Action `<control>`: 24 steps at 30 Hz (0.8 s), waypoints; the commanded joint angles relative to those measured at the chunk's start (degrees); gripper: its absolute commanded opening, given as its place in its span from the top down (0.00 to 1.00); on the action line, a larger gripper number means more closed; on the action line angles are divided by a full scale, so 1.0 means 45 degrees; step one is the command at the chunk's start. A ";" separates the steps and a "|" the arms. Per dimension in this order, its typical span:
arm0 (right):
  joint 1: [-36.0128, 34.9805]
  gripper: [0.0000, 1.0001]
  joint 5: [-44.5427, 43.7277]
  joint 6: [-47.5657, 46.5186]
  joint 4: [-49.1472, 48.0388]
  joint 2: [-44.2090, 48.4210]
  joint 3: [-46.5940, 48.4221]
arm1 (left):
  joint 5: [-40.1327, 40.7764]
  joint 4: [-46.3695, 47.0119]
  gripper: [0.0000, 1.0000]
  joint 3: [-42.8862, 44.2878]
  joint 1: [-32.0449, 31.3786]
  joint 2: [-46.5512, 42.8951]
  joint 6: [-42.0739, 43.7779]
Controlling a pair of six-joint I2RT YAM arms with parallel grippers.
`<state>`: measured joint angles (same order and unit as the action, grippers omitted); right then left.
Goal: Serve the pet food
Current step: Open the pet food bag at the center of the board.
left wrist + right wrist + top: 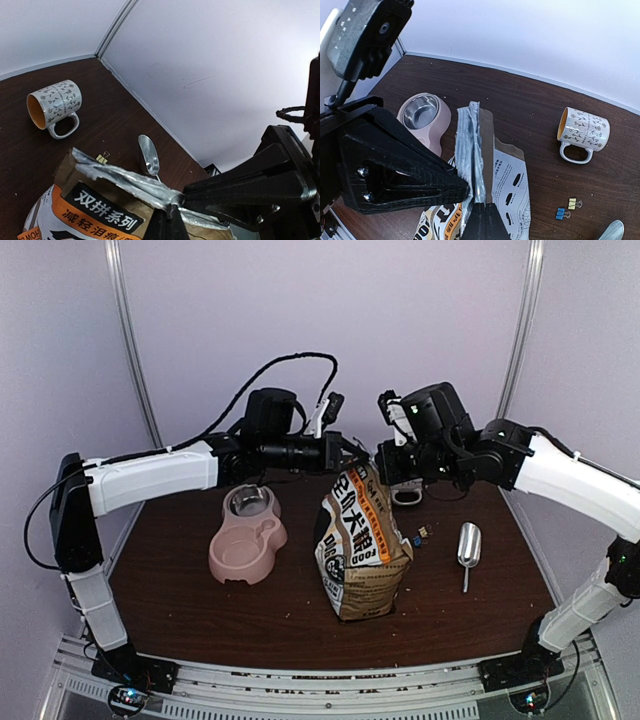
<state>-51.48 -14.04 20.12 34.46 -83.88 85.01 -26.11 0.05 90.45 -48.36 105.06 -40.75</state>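
Foil-lined kraft-paper bag (pixel 362 540); shiny metal scoop (pixel 469 543); matt pink plastic bowl (pixel 240 558).

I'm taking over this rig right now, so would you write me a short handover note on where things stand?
Left gripper: shut on the foil top edge of the dog-food bag.
Right gripper: shut on the same edge, close beside the left one.
Things: the bag stands upright mid-table, with the pink double bowl to its left. The metal scoop lies untouched on the table to its right. No kibble is in view.
Done: both arms grip the bag top, which looks pressed flat.
Left: open the bag, get kibble out, and fill the bowl. Both of its compartments look empty.
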 commanded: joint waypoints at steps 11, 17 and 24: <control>0.0054 1.00 -0.1859 -0.0308 0.0896 0.0224 -0.0239 | 0.1515 -0.1666 1.00 0.0153 0.0004 -0.1080 0.1215; 0.0054 1.00 -0.1306 -0.0328 0.0726 0.0184 -0.0310 | 0.1552 -0.1806 1.00 0.0113 0.0003 -0.1119 0.1295; 0.0140 1.00 0.0826 -0.0068 0.0629 0.0200 0.0118 | 0.0727 -0.1021 0.92 0.0052 -0.0001 -0.1256 0.1231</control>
<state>-51.35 -15.11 19.42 34.48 -83.85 84.68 -20.84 -8.58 90.45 -48.58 101.91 -36.27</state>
